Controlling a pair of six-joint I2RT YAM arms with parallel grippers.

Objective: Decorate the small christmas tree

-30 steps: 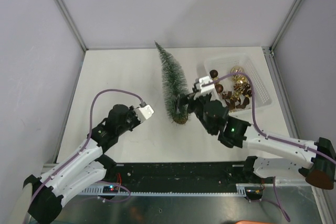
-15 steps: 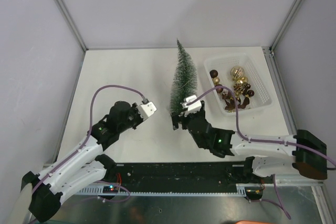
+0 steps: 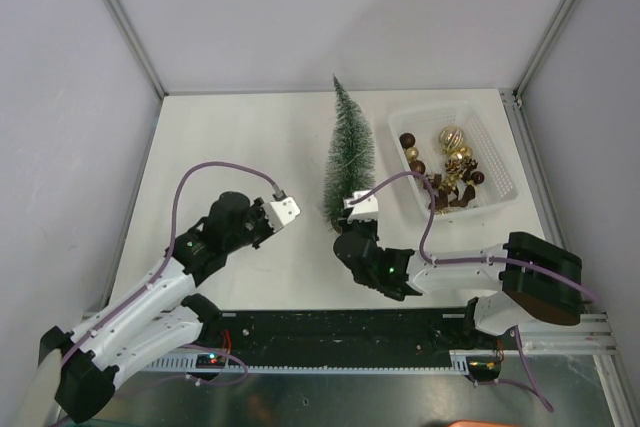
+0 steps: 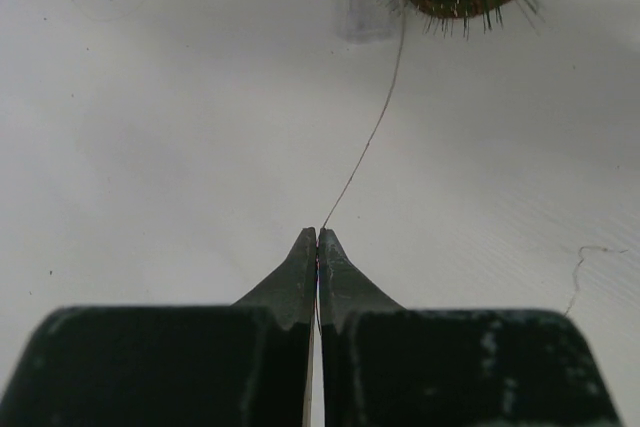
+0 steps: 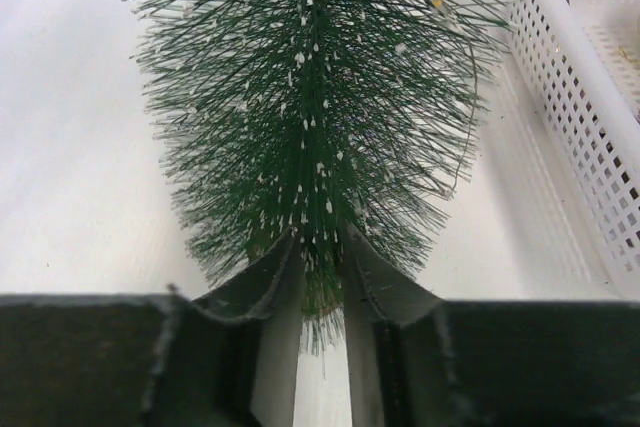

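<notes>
**Top view.** Dark-green frosted bristles form the tree point(image 3: 350, 152), a slim cone. It appears to stand on its small round wooden foot on the table point(image 3: 230, 137), just left of the white basket point(image 3: 503, 172) of brown and gold baubles point(image 3: 452, 137). The right gripper point(image 3: 345, 219) sits at the foot of the tree.

**Left wrist view.** The left gripper point(image 4: 317, 239) is clenched on a thin wire point(image 4: 372, 132). The wire runs in a shallow curve from the fingertips to the tree's foot, which is well apart from this gripper.

**Right wrist view.** The jaws are pinched on the lowest bristles and stem, with one finger point(image 5: 270, 277) on each side. A strand of wire loops past the right-hand bristles, near the basket wall. No bauble shows on the tree.

**Step in hand (judged).** The wire is being wound on while the right gripper steadies the tree. The next move calls for the left gripper to let go of the wire. The foot must stay anchored so the tree does not tip.
</notes>
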